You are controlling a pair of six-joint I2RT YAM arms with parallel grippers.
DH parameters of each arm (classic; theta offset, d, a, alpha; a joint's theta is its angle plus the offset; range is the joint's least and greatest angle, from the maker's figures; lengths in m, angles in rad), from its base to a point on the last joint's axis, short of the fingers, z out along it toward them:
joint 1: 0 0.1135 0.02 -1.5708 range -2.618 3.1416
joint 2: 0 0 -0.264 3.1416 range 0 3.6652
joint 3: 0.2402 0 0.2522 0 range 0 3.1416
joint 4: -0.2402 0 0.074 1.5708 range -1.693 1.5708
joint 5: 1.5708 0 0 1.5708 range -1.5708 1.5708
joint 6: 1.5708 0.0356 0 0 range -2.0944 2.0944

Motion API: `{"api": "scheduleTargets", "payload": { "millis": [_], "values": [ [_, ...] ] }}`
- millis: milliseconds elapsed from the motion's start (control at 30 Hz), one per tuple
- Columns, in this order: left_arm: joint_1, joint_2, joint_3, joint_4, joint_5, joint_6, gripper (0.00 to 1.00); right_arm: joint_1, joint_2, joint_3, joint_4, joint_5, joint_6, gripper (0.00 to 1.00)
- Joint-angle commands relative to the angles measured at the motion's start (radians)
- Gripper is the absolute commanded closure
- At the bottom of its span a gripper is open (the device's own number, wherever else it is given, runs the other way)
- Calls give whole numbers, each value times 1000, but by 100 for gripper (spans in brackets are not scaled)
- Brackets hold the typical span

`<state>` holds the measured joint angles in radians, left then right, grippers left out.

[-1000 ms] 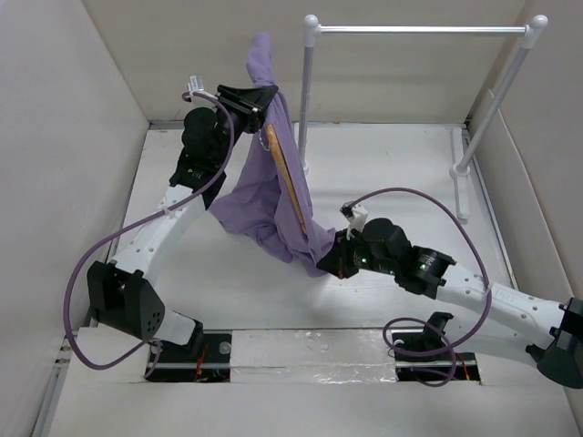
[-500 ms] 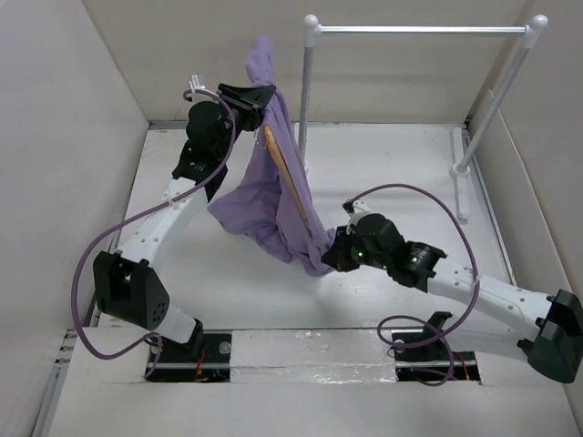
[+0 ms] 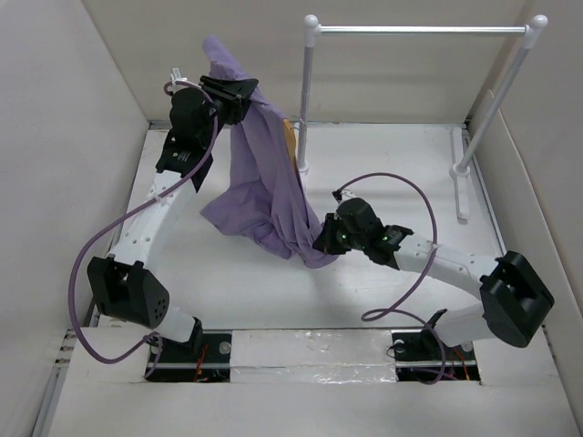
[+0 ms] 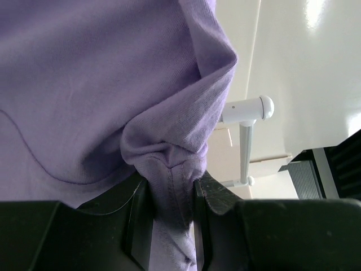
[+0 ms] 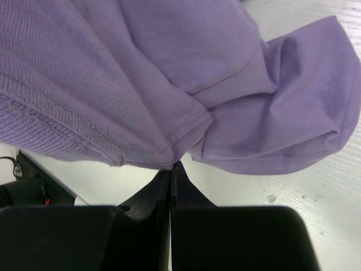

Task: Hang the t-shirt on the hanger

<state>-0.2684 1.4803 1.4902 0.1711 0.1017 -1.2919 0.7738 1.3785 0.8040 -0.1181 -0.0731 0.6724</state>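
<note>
The lavender t-shirt hangs in a long drape from my left gripper, which is raised at the back left. That gripper is shut on a bunched, seamed fold of the t-shirt. Only a short light-brown piece of the hanger shows beside the cloth; the rest is hidden behind it. My right gripper is low over the table at the shirt's bottom corner. In the right wrist view the gripper has its jaws pressed together, pinching the t-shirt at the hem edge.
A tall white and silver clothes rail stands at the back right, its near post just right of the hanging shirt. The rail also shows in the left wrist view. White walls close in the table on three sides.
My left gripper has carried the shirt's top leftward. The cloth now covers most of the hanger. My right gripper has moved lower, keeping at the shirt's bottom corner.
</note>
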Motion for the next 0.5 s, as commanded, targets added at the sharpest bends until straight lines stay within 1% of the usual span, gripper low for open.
{"api": "scheduleTargets", "payload": {
  "millis": [0,33,67,100,133,167,200,267,300,333,367,400,467],
  "values": [
    [28,-49,90,234,-82,-72,100,7,7,-43,-115,-66,-54,100],
    [28,-57,81,241,-91,-52,100,7,-11,-42,-117,-97,-68,100],
    [17,-63,70,252,-129,-29,100,18,-33,-32,-141,-102,-76,100],
    [6,-69,47,255,-132,26,100,28,-56,3,-167,-111,-108,100],
    [-3,-84,35,255,-144,57,100,44,-96,30,-207,-114,-120,100],
    [-12,-92,22,245,-149,81,100,44,-116,55,-282,-113,-126,100],
    [-12,-100,-23,252,-142,120,100,44,-133,79,-313,-114,-141,100],
    [-23,-133,-88,274,-70,117,100,44,-177,156,-377,-119,-146,100],
    [-23,-146,-169,283,-51,111,100,44,-185,181,-390,-126,-145,100],
    [-23,-178,-212,291,-13,94,100,21,-184,243,-409,-158,-146,100],
    [-23,-193,-253,303,9,83,100,21,-176,273,-429,-180,-146,100],
    [-23,-208,-330,312,27,74,100,9,-162,300,-433,-206,-143,100],
    [-23,-259,-398,329,68,45,100,9,-112,355,-434,-260,-137,100]
  ]
}}
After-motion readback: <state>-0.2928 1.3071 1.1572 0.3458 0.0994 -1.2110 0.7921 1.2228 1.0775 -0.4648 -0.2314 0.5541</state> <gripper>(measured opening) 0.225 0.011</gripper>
